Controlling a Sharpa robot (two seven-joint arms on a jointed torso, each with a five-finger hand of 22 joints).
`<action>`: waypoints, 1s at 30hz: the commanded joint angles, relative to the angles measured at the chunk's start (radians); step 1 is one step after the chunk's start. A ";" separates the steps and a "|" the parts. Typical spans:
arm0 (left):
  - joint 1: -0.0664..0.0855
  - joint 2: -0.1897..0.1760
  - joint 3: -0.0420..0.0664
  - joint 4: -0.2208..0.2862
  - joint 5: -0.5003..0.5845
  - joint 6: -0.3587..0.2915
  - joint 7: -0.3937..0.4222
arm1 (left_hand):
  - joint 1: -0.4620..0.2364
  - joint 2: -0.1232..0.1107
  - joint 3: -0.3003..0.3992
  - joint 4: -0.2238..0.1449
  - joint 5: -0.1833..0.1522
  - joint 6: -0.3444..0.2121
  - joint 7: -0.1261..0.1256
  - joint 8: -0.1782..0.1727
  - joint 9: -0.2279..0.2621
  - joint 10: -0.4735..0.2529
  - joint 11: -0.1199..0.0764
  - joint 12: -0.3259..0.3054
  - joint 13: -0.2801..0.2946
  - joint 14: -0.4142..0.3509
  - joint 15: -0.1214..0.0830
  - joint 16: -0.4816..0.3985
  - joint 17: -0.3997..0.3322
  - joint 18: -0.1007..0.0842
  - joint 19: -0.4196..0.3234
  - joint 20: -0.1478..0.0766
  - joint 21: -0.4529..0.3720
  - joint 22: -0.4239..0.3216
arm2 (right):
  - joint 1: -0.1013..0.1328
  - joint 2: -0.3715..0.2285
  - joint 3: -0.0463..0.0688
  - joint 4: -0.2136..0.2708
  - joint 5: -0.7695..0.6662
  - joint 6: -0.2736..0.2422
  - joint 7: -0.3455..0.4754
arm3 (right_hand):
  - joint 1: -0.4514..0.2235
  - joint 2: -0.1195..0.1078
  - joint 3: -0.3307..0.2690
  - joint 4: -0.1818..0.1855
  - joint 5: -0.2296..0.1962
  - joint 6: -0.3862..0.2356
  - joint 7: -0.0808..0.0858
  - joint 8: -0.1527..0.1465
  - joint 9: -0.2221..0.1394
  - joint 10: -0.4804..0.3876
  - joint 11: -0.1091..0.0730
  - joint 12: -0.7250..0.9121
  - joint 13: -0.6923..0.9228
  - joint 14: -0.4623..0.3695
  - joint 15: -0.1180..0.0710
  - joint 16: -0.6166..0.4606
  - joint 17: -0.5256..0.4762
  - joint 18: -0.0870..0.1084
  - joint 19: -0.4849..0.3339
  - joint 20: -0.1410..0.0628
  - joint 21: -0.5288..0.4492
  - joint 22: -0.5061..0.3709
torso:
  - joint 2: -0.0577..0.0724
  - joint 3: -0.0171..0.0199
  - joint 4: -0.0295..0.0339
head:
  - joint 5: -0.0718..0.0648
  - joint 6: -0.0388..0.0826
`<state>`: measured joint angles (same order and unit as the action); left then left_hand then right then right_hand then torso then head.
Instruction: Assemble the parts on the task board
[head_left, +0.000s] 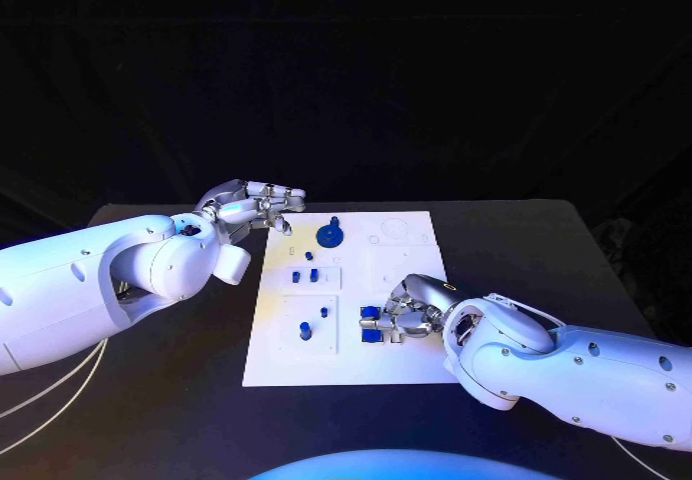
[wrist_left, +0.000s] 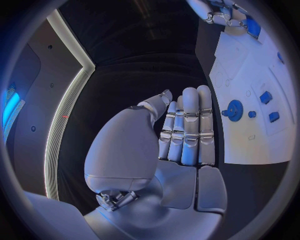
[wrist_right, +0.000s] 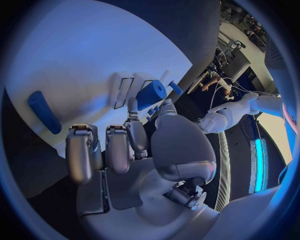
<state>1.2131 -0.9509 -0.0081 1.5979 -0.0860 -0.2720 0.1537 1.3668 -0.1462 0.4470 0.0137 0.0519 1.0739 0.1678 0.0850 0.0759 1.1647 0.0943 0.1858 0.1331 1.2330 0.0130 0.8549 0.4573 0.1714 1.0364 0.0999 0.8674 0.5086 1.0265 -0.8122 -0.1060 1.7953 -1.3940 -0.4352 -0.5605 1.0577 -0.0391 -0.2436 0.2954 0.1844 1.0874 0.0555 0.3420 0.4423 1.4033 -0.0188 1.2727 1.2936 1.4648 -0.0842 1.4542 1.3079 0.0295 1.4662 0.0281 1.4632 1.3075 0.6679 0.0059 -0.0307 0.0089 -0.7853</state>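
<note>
Two hands at the task board (head_left: 346, 355), parts scattered on it.

Left of centre, we see the left hand (head_left: 255, 207) over the black table (head_left: 173, 400) beside the board's upper left corner, fingers (wrist_left: 190, 125) straight, pressed together, holding nothing. Mid-frame: blue gear (head_left: 330, 235), then small blue pieces (head_left: 306, 275) below it. Lower right, the right hand (head_left: 408, 310) pinches a blue cylinder (wrist_right: 151, 94) over the board's right edge, remaining fingers curled.

No legible text, labels, brands or nos. on the white board (head_left: 404, 262); outlines only, no lettering.
</note>
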 joint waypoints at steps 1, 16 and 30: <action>0.001 0.001 0.001 0.003 0.005 0.016 0.004 | -0.003 0.001 0.000 0.001 -0.001 -0.005 0.001 -0.002 -0.001 -0.006 0.001 0.004 0.002 -0.003 0.003 -0.004 -0.002 0.013 -0.001 0.007 -0.006 -0.001 | -0.001 0.000 0.000 -0.001 -0.022 -0.030 -0.004 | -0.032 -0.029 0.026 0.000 -0.022 -0.013 0.001 -0.007 0.004 -0.014 0.004 -0.025 -0.017 0.060 0.007 -0.009 0.042 -0.003 0.055 0.006 -0.013 0.228 | -0.001 -0.0002 -0.0003 | 0.000 0.000; 0.001 -0.003 0.001 0.004 0.005 0.016 0.003 | 0.000 0.001 -0.003 0.000 -0.001 -0.006 0.002 -0.002 -0.002 -0.007 0.001 0.007 0.002 -0.003 0.003 -0.004 -0.003 0.013 0.000 0.007 -0.009 -0.003 | -0.002 -0.050 0.000 0.056 -0.049 -0.087 0.018 | 0.075 0.011 0.088 -0.016 0.116 -0.025 0.002 -0.003 0.019 -0.015 0.005 -0.039 -0.016 0.062 0.008 -0.011 0.043 -0.002 0.055 0.008 -0.017 0.228 | -0.001 0.0000 -0.0005 | 0.000 -0.002; 0.001 -0.004 0.000 0.004 0.005 0.015 0.001 | 0.000 0.001 -0.003 0.000 -0.001 -0.006 0.002 -0.001 -0.002 -0.008 0.001 0.007 0.002 -0.003 0.003 -0.004 -0.004 0.013 0.001 0.007 -0.010 -0.004 | -0.008 -0.078 0.000 0.094 -0.103 -0.037 0.035 | 0.155 -0.021 0.058 -0.022 0.054 -0.014 -0.004 0.012 0.032 0.016 -0.001 0.013 0.033 0.065 0.004 -0.004 0.056 -0.006 0.062 0.004 -0.001 0.233 | -0.001 -0.0001 -0.0001 | 0.001 -0.002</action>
<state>1.2131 -0.9566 -0.0083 1.5992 -0.0857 -0.2714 0.1523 1.3668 -0.1462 0.4470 0.0137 0.0519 1.0739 0.1678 0.0850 0.0760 1.1648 0.0943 0.1859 0.1336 1.2330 0.0130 0.8549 0.4549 0.1712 1.0364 0.0999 0.8617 0.5062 1.0201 -0.8913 -0.1058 1.8879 -1.4570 -0.4989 -0.5402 1.2096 -0.0517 -0.1793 0.2745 0.2417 1.0719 0.0567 0.3477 0.4737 1.4133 -0.0178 1.2819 1.3081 1.4684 -0.0805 1.4444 1.3076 0.0296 1.4661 0.0282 1.4609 1.3080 0.6671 0.0058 -0.0314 0.0103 -0.7879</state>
